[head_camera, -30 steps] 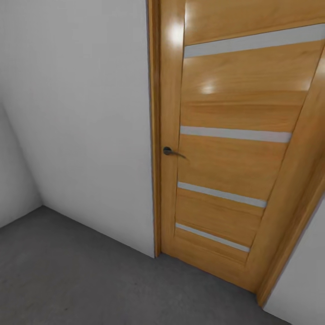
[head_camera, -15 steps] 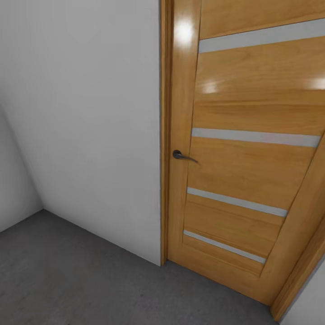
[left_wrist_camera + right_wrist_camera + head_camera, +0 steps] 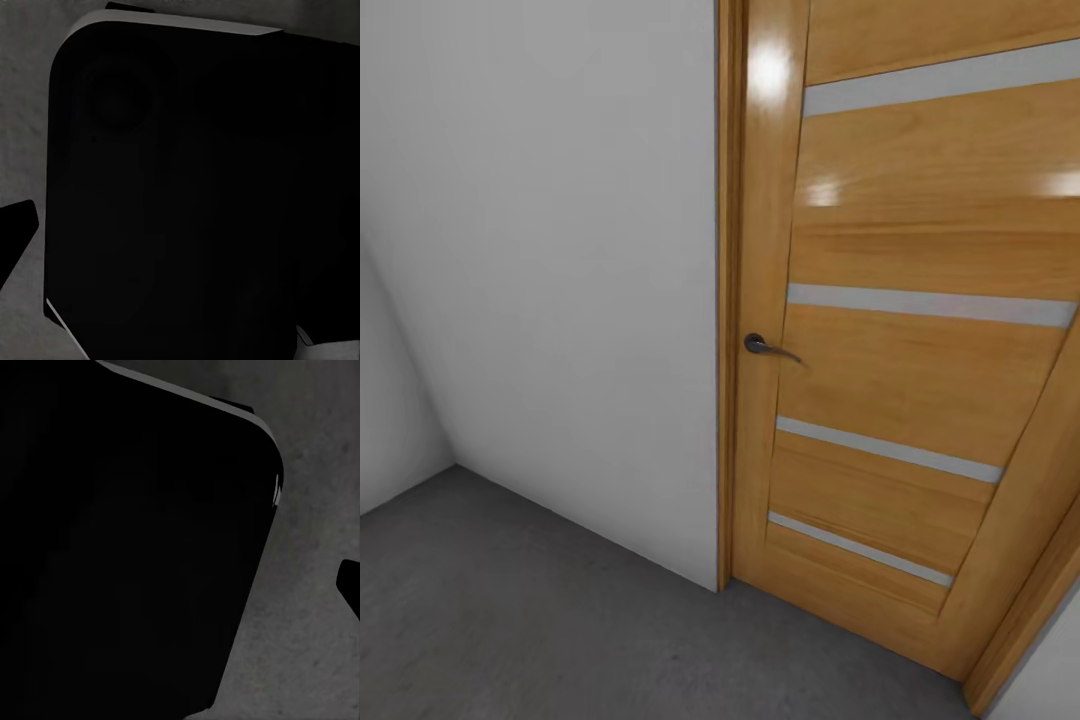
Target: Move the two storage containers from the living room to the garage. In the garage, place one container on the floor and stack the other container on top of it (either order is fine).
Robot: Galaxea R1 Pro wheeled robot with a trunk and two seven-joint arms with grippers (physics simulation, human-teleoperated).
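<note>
A wooden panel door [image 3: 900, 330] with a dark handle [image 3: 758, 345] meets the concrete floor [image 3: 510, 620]; jaw state cannot be told

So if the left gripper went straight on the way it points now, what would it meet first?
Probably the large black rounded body right in front of the left wrist camera, likely part of the robot. Grey concrete floor shows past it; depth is unclear.
</note>
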